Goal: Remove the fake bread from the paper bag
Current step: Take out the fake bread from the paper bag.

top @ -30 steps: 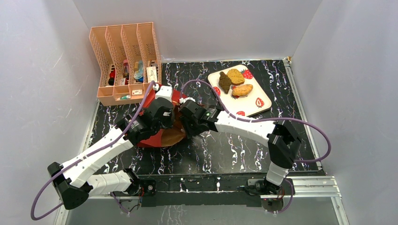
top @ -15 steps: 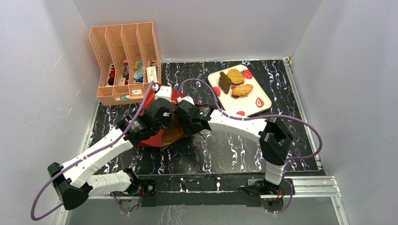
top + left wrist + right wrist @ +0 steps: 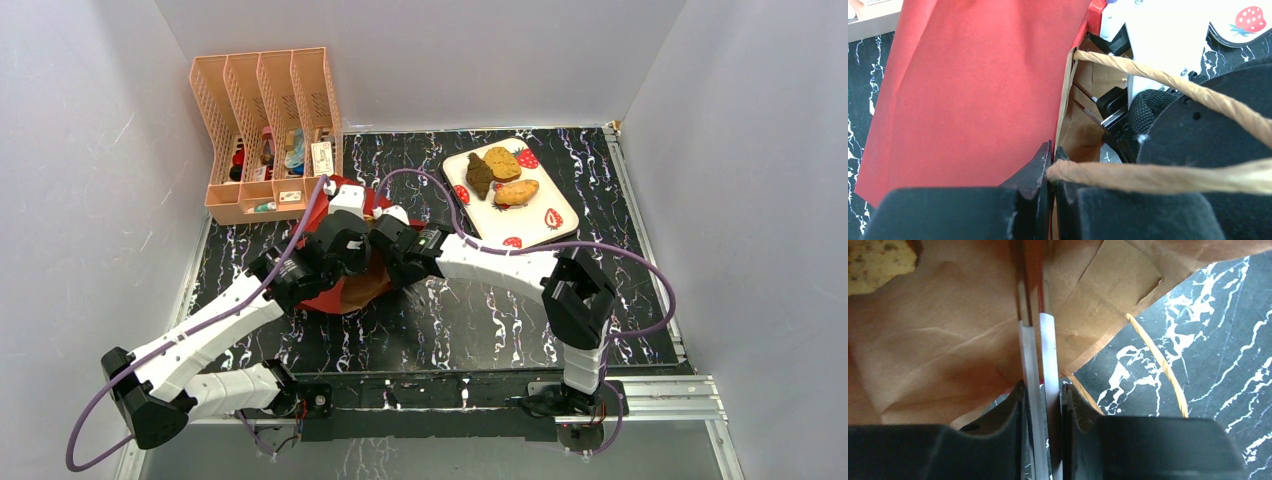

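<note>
The red paper bag (image 3: 330, 297) lies on its side on the black marble table, its brown kraft inside (image 3: 938, 340) facing me. My left gripper (image 3: 1053, 150) is shut on the bag's rim next to a tan cord handle (image 3: 1158, 80). My right gripper (image 3: 1043, 387) is shut on a pair of metal tongs that reach into the bag. One yellow speckled bread piece (image 3: 873, 260) shows deep inside the bag. Three bread pieces lie on the strawberry plate (image 3: 548, 222): dark brown (image 3: 479, 176), golden-tan (image 3: 503, 162) and orange (image 3: 516, 191). In the top view both grippers, left (image 3: 350, 222) and right (image 3: 385, 240), meet over the bag.
A peach slotted organiser (image 3: 265, 130) with small items stands at the back left, just behind the bag. White walls close in the table on three sides. The bag's other cord handle (image 3: 1158, 360) lies loose on the table.
My right gripper and forearm have slid left, closer against the bag's mouth, and the right elbow has swung left. The left arm has hardly moved.
</note>
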